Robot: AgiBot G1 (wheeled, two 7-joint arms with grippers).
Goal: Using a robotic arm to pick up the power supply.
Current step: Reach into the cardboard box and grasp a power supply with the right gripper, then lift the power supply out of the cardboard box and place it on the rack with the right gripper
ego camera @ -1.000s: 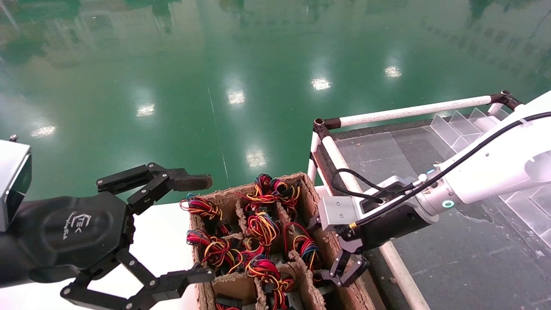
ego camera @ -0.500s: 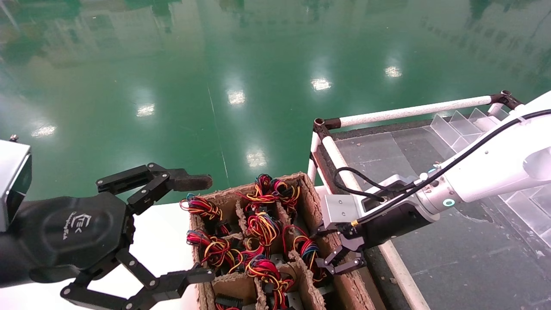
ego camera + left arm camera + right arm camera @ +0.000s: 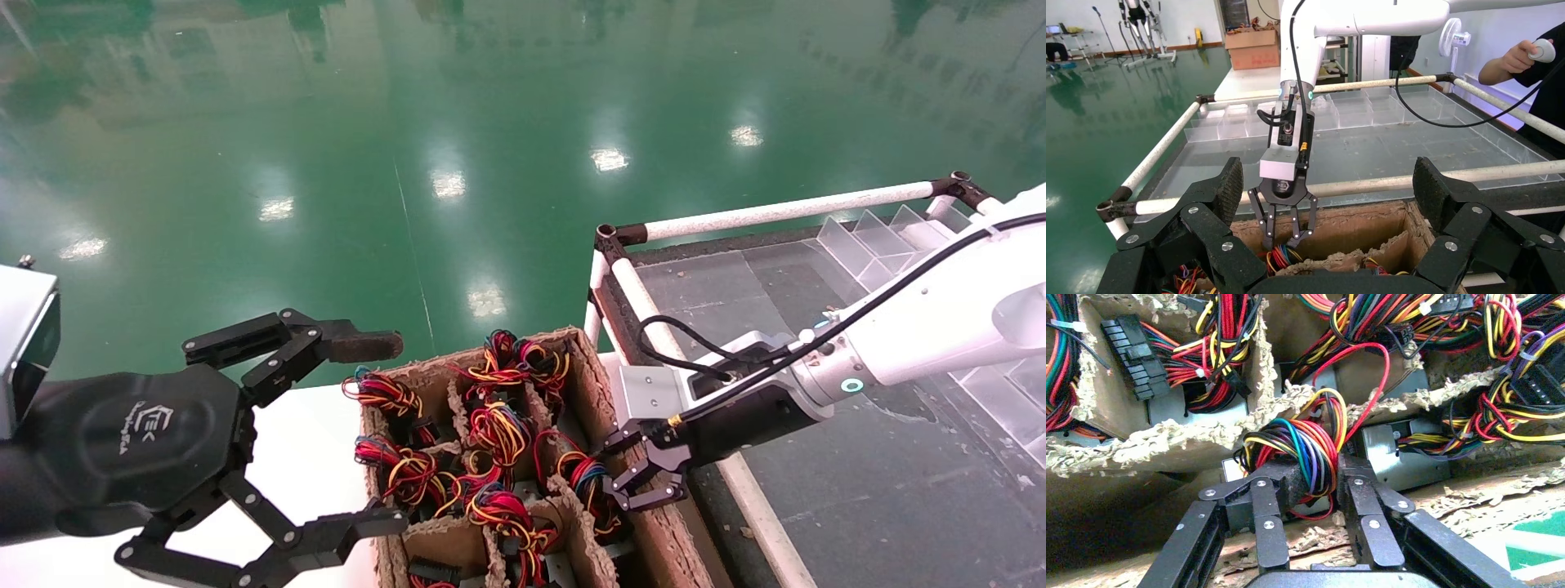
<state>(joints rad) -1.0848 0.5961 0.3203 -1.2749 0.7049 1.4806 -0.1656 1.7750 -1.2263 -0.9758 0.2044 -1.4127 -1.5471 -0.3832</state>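
Note:
A cardboard box (image 3: 426, 369) with paper dividers holds several power supplies, each under a bunch of coloured wires. My right gripper (image 3: 633, 490) reaches into the box's right-hand compartment. In the right wrist view the right gripper (image 3: 1321, 471) is shut on the wire bundle (image 3: 1303, 447) of one power supply (image 3: 1398, 456), a grey metal body lying just behind the wires. The left wrist view shows the same right gripper (image 3: 1284, 236) with its tips down among the wires (image 3: 1281, 254). My left gripper (image 3: 384, 433) hangs open and empty left of the box.
A white pipe rail (image 3: 776, 208) frames a grey mat with clear plastic dividers (image 3: 874, 237) to the right of the box. The box stands on a white table (image 3: 310, 457). Torn cardboard partitions (image 3: 1168, 441) crowd the compartments. A person (image 3: 1523, 61) stands beyond the frame.
My right gripper has barely moved and its fingers have closed round the wire bundle. The left arm has not moved.

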